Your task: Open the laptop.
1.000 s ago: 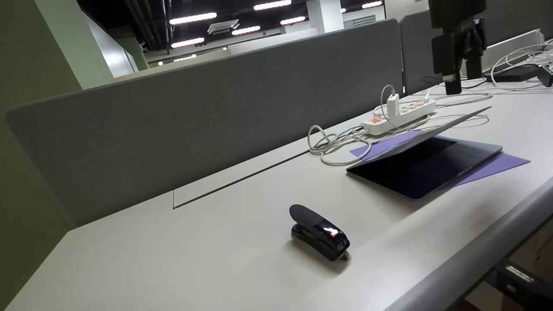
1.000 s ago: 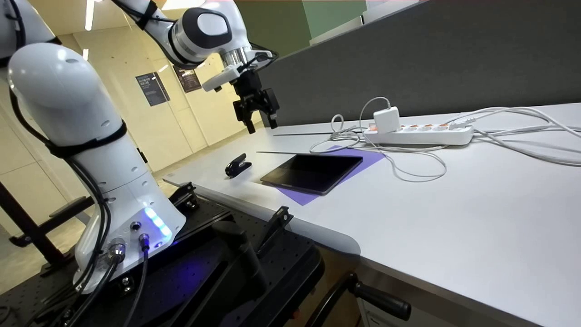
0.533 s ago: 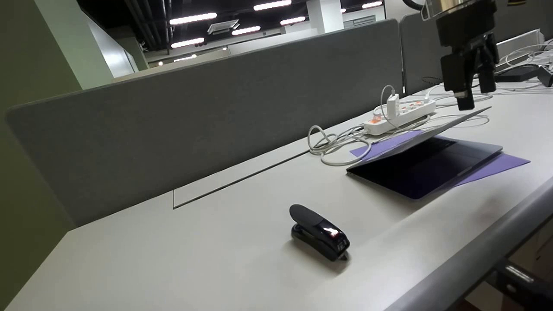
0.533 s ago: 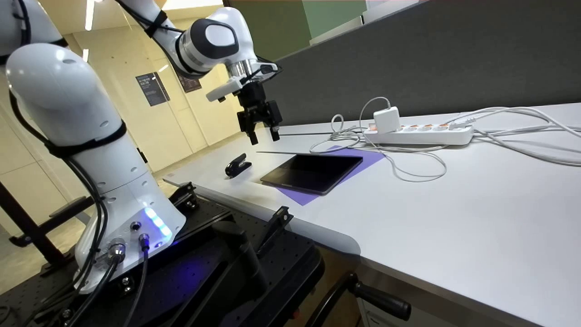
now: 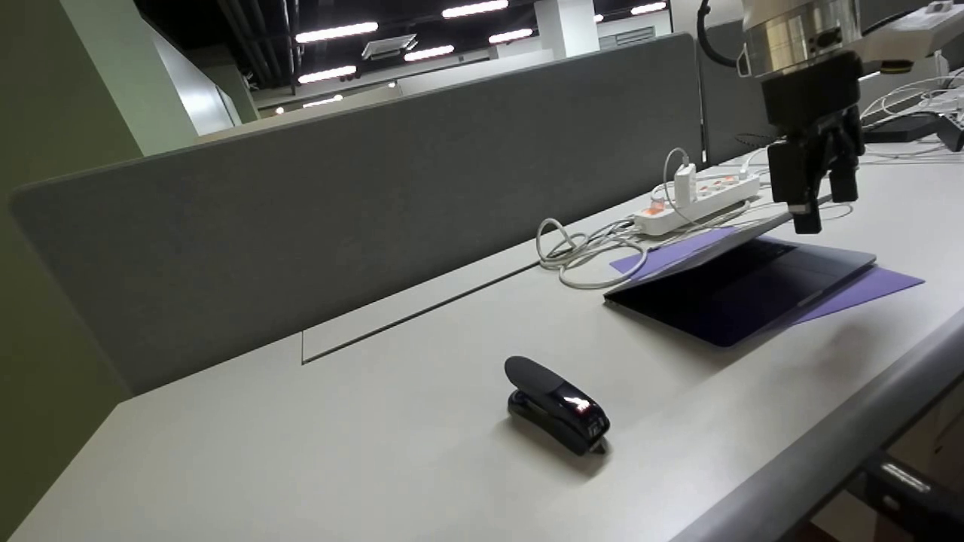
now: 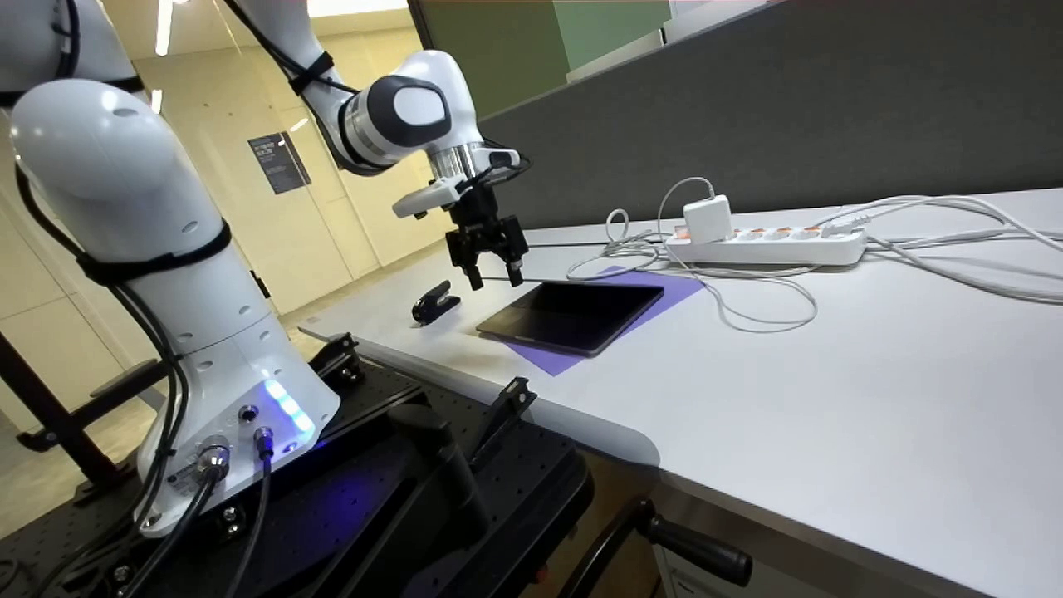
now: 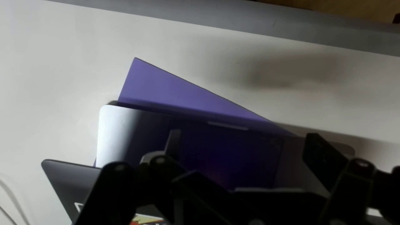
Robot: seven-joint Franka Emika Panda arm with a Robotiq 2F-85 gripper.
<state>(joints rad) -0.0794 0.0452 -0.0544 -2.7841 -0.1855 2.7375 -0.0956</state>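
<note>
1. Laptop [image 5: 742, 286], dark grey, one: landmark for all places below. Rests on the desk [image 5: 361, 436], part-opened.
2. Lid [image 7: 72, 180] of the laptop: raised from the base [image 5: 817, 269] at a low, acute slant, overhanging it.
3. Purple sheet [image 7: 178, 90]: beneath the laptop, laid askew, corners projecting.
4. Gripper [image 5: 825, 207]: over the laptop, by the lid's free edge in an exterior view; whether it touches is not determinable.
5. Fingers [image 7: 323, 159]: spread wide apart, holding nothing.
6. Stapler [image 6: 430, 309], black: to one side of the laptop, apart from it.
7. Power strip [image 6: 768, 252], white: behind the laptop, near it.
8. Done: lid stands off the base at its free edge, the base partly exposed.
9. Left, by judgement: the greater part of the swing. The lid should stand upright or lean back before the laptop counts as opened.
10. Next need, by judgement: one fingertip beneath the free edge, then a lift and push toward the hinge side; a grasp seems unnecessary.
</note>
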